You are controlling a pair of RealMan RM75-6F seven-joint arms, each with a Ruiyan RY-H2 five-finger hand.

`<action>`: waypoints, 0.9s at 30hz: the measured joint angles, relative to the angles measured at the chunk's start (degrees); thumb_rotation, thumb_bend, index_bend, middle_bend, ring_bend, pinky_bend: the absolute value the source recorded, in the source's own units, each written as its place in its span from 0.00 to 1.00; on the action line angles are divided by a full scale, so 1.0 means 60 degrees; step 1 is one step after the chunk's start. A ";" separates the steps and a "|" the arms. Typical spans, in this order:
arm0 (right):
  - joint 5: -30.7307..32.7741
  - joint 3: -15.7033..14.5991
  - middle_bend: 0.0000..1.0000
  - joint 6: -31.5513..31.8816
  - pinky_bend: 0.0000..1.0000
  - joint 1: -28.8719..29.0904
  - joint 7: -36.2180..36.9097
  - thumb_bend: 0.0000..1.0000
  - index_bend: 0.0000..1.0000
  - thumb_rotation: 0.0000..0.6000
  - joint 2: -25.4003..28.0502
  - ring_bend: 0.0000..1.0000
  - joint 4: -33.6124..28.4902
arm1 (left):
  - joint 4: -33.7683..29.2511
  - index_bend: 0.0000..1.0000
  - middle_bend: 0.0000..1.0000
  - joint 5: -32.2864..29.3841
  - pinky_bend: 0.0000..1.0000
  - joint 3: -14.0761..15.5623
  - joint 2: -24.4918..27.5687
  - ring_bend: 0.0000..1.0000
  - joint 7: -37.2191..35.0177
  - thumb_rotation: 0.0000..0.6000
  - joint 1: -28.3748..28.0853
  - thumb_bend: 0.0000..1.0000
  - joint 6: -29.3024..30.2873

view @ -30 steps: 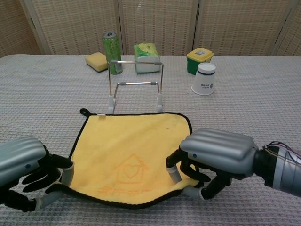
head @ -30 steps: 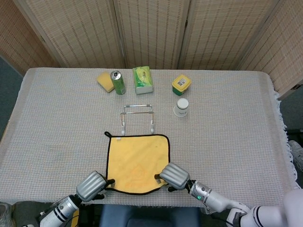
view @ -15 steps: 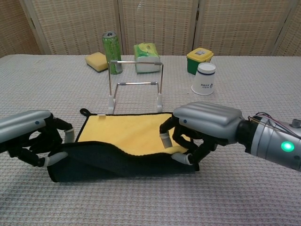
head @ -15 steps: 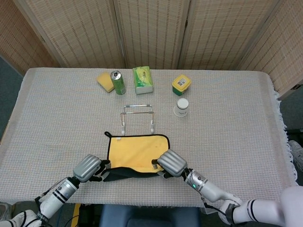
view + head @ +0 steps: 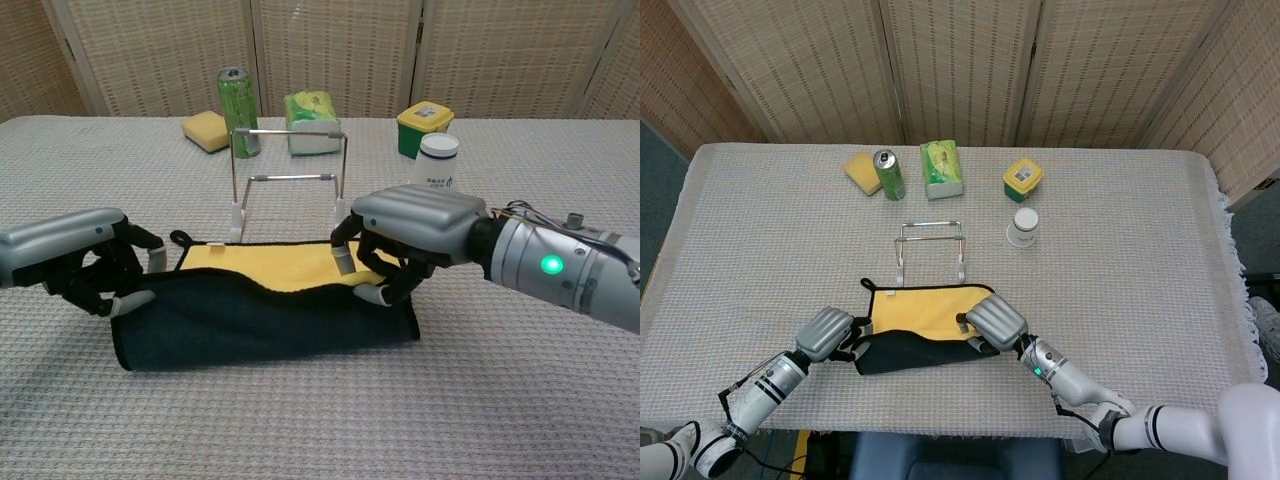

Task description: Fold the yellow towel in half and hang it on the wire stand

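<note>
The fold looks about half made: the towel lies near the table's front edge, its dark underside rolled over the yellow face toward twelve o'clock. The left hand pinches its nine o'clock corner, the right hand its three o'clock corner. Hanging on the stand, just beyond, remains.

Bright, even light falls from overhead in both views, with soft, faint shadows. The green can carries a small glint on its top, and the wire stand shines along its rails. The head view is sharp throughout. In the chest view the near table stays crisp; no blur shows.
</note>
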 measured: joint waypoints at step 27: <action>0.1787 0.0750 0.85 -0.0550 1.00 0.0958 -0.1061 0.44 0.57 1.00 -0.0864 0.95 0.1434 | 0.1006 0.54 0.92 -0.1175 0.90 -0.0790 -0.0391 0.86 0.0417 1.00 -0.1217 0.47 -0.1790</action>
